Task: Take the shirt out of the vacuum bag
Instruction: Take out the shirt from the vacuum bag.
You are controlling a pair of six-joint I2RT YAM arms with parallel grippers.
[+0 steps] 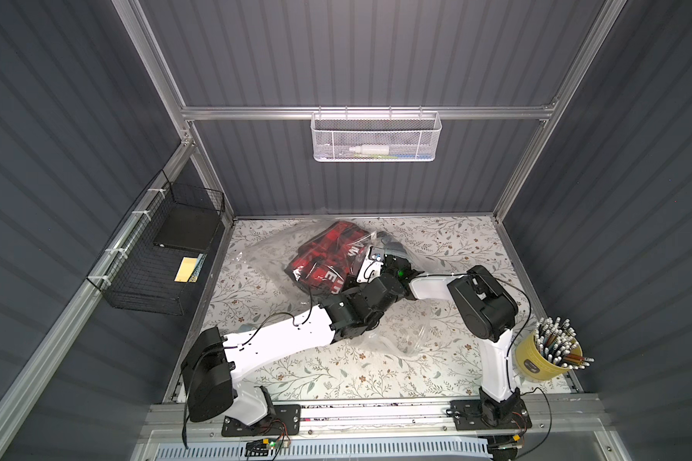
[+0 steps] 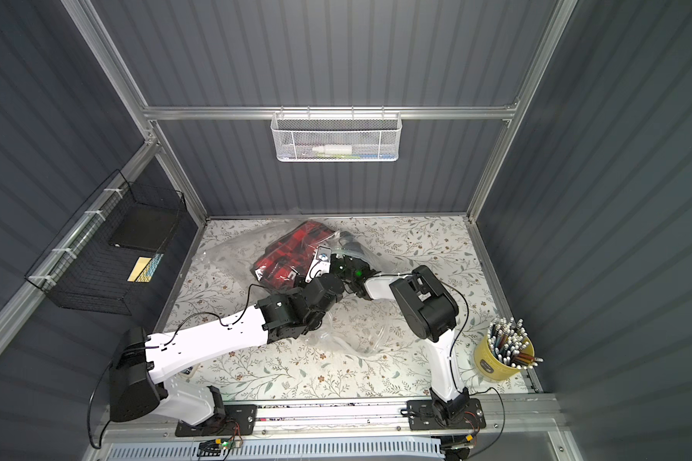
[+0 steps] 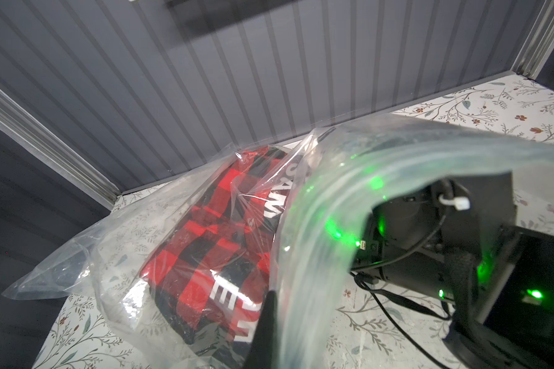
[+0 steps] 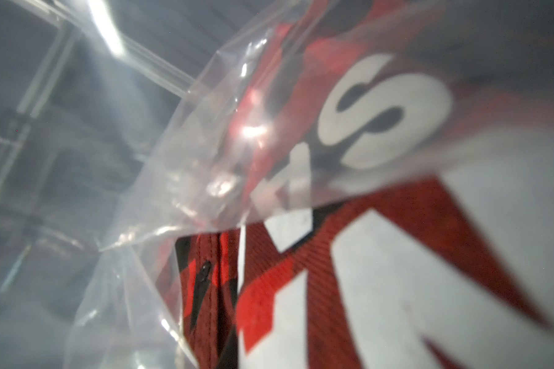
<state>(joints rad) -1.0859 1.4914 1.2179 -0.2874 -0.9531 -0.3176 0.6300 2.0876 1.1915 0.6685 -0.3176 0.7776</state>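
The left claw point(image 3: 271, 306) is clamped on the rim of the vacuum bag point(image 3: 115, 255); the shirt point(image 3: 211, 242) lies inside, just ahead. The right claw point(image 1: 361, 266) sits in the mouth, its jaws hidden, so I cannot tell. Next, I think: grip cloth, pull out.

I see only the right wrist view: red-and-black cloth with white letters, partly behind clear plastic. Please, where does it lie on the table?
Observer: The folded red-and-black checked shirt lies toward the grey ribbed back wall, inside the large crinkly clear plastic vacuum bag.
Operator: Is the bag's mouth open?
Observer: Yes; in the left wrist view its zip-strip rim arches over the right arm.
Operator: What lifts it?
Observer: The left hand, shut on that rim.
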